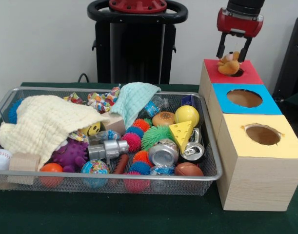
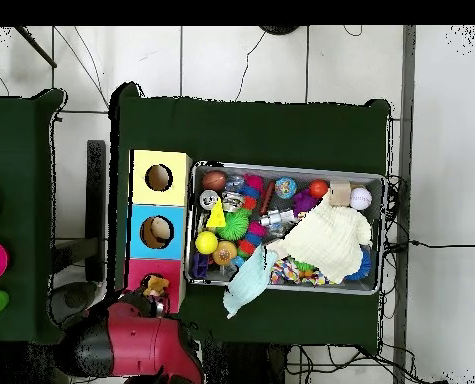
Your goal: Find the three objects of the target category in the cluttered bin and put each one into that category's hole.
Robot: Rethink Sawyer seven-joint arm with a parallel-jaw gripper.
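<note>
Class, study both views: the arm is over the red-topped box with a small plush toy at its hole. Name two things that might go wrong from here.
1. The plush toy sits on the rim of the red box's hole, not inside; it may snag there or tip off the top.
2. The end effector hangs open just above it; lifting away might catch the fur and drag it off.

Setting: robotics lab. Evidence: arm (image 1: 239, 17) mounted on a black pedestal (image 1: 136, 46) against a bare white wall (image 1: 41, 39). Worktop (image 2: 281, 125) draped in green cloth. Overhead view shows tiled floor (image 2: 231, 60) with loose cables (image 2: 251, 60) running across it. Purpose-built wooden box (image 1: 253, 161) with colour-coded holes beside a wire bin (image 1: 207, 175) of toys.
</note>
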